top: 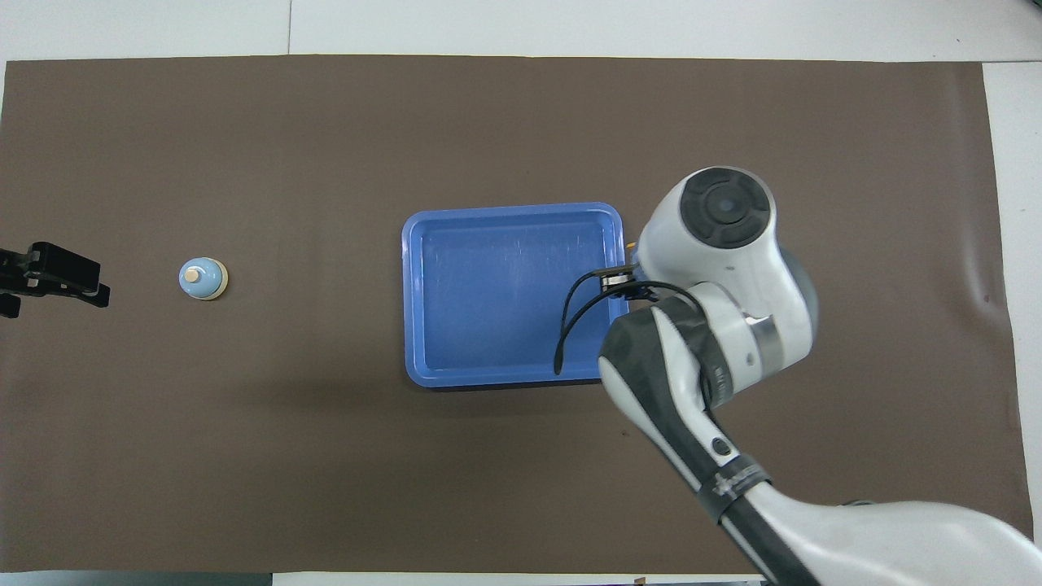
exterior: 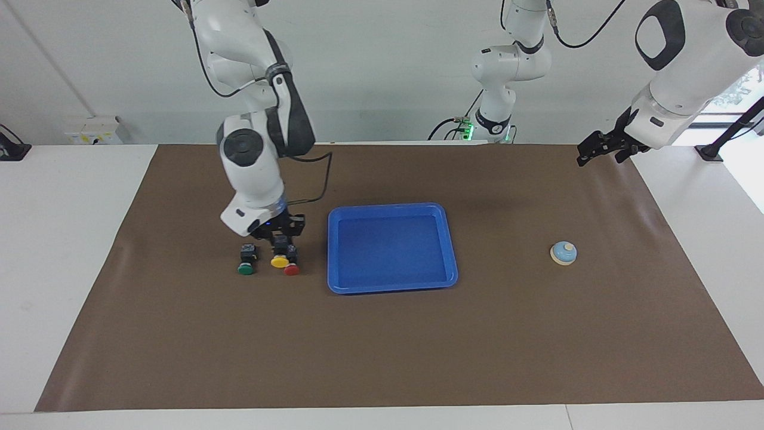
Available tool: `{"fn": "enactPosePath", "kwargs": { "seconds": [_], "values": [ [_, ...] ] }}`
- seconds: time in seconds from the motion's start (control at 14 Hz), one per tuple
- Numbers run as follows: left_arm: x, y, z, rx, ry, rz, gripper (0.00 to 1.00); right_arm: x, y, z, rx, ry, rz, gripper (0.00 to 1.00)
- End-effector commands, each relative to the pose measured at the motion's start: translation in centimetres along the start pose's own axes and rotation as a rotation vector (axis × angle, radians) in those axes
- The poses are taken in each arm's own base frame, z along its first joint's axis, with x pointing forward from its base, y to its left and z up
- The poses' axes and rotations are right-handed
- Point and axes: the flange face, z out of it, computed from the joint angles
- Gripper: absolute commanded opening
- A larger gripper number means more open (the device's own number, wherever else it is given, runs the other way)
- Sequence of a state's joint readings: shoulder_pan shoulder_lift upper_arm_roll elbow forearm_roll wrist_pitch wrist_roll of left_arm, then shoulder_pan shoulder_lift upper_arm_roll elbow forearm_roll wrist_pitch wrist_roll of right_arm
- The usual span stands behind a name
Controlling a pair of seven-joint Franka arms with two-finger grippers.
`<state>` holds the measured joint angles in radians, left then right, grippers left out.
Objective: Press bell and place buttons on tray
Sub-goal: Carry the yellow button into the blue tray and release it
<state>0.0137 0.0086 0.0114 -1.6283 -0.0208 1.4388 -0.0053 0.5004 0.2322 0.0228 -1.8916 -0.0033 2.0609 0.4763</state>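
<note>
- A big brown mat [exterior: 382, 334] covers a white table, with a plain white wall at the robots' end.
- The bright-blue tray [exterior: 392, 210] lies flat in the middle of the mat. Nothing is in it.
- The right gripper [exterior: 279, 245] is up in the air, over the mat just beside the tray, toward the right arm's end of the table. Its fingers pinch the black body of the yellow button [exterior: 279, 260], which hangs with its cap pointing away from the robots.
- The red button [exterior: 291, 269] lies on the mat right under the held one. Its cap and part of its black body peek out.
- The green button [exterior: 246, 260] lies on the mat next to the red one, a bit more toward the right arm's end.
- From above, the right arm hides all three buttons.
- The little light-blue bell [exterior: 563, 252] sits on the mat, well apart from the tray, toward the left arm's end.
- The left gripper [exterior: 590, 153] waits high over the mat's edge at its own end. Its fingers are wide open.
</note>
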Motion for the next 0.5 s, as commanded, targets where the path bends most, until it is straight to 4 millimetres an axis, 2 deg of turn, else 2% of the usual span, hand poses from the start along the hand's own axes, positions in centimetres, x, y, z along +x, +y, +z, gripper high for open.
{"fn": "enactPosePath", "kwargs": {
  "seconds": [0.0,0.21,0.43],
  "values": [
    [-0.6,0.0,-0.4,-0.006,0.006,-0.007,1.0,-0.9,-1.5,1.6,0.013,-0.014,0.042,0.0],
    [-0.6,0.2,-0.4,-0.005,0.006,-0.004,1.0,-1.7,-0.6,3.8,0.012,-0.018,0.049,0.0],
    [-0.6,0.0,-0.4,-0.006,0.006,-0.007,1.0,-1.3,-0.8,5.0,0.03,-0.012,0.057,0.0]
  ]
}}
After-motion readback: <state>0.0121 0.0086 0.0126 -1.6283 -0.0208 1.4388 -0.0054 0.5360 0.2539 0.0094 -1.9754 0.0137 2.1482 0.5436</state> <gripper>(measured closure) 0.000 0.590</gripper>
